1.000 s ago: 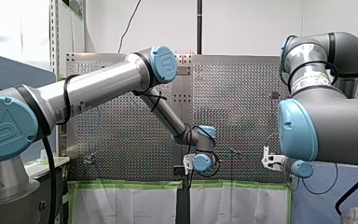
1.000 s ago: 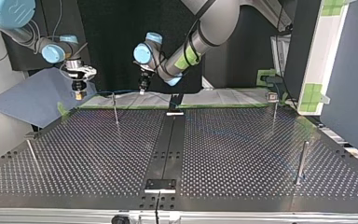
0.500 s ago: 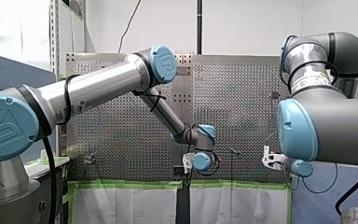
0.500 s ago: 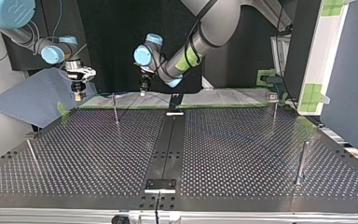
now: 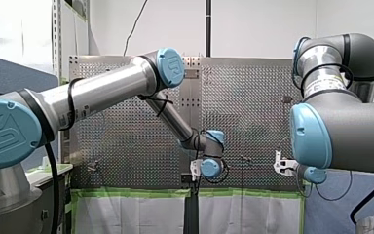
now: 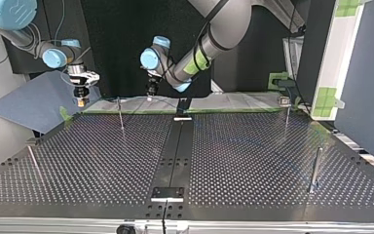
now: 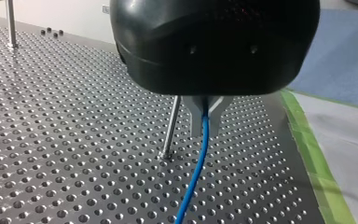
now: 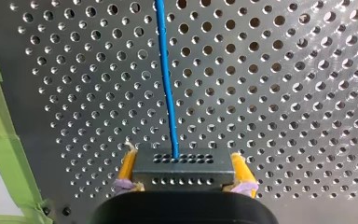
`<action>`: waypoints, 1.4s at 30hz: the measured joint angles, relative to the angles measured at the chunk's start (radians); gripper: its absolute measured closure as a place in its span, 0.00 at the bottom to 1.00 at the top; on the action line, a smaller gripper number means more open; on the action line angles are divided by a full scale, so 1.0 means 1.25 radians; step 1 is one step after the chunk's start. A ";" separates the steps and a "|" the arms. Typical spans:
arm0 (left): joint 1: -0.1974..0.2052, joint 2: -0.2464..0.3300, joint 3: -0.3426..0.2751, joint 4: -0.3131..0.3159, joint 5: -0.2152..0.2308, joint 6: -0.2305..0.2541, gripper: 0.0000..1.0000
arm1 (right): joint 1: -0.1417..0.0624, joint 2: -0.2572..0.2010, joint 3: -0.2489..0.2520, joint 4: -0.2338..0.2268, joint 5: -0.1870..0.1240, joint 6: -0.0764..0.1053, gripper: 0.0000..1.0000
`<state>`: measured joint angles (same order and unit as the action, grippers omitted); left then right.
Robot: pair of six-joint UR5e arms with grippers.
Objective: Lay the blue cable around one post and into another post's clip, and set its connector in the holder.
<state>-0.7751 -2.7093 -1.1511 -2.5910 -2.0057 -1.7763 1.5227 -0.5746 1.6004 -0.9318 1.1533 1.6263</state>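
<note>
Hardly anything has changed over the last second. The left gripper (image 7: 205, 127) has only crept a touch across the far edge of the table (image 6: 253, 146), and the right gripper (image 8: 182, 155) has barely stirred out by the corner. What matters is that both grips are holding. The left gripper's metal fingers (image 7: 196, 119) are closed on the blue cable (image 7: 193, 182), which comes out between them and runs off across the perforated plate. The right gripper's yellow-padded fingers (image 8: 240, 170) are clamped on either side of the dark connector (image 8: 182, 175), with the cable leaving its middle and heading straight away over the holes. A thin post (image 7: 170, 128) stands just beside the left fingers. The cable passes next to it, not around it, and I can't tell whether the two touch. To my eye this is a slow carry or a bit of lining up, and the routing hasn't begun. No post is wrapped and nothing is in a clip. The connector is in the air near the green tape (image 8: 0, 116) at the table's edge, and I can't tell which fitting is the holder. The grip on both ends looks sound, so the next thing I'd expect is the left arm drawing the line round that near post.
</note>
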 joint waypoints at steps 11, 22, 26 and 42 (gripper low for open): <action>0.002 0.000 0.016 -0.011 -0.001 0.000 1.00 | 0.002 0.000 -0.007 0.001 -0.001 0.001 1.00; 0.008 0.000 0.034 -0.024 -0.002 0.001 1.00 | 0.005 0.000 -0.019 0.004 -0.003 0.001 1.00; 0.010 0.000 0.036 -0.027 -0.001 0.001 1.00 | 0.005 0.000 -0.025 0.005 -0.004 0.001 1.00; 0.016 0.001 0.036 -0.031 0.002 0.002 0.92 | 0.010 0.000 -0.040 0.029 -0.003 0.001 1.00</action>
<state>-0.7552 -2.7085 -1.1057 -2.6293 -2.0027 -1.7736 1.5355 -0.5747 1.5502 -0.8960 1.1495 1.6279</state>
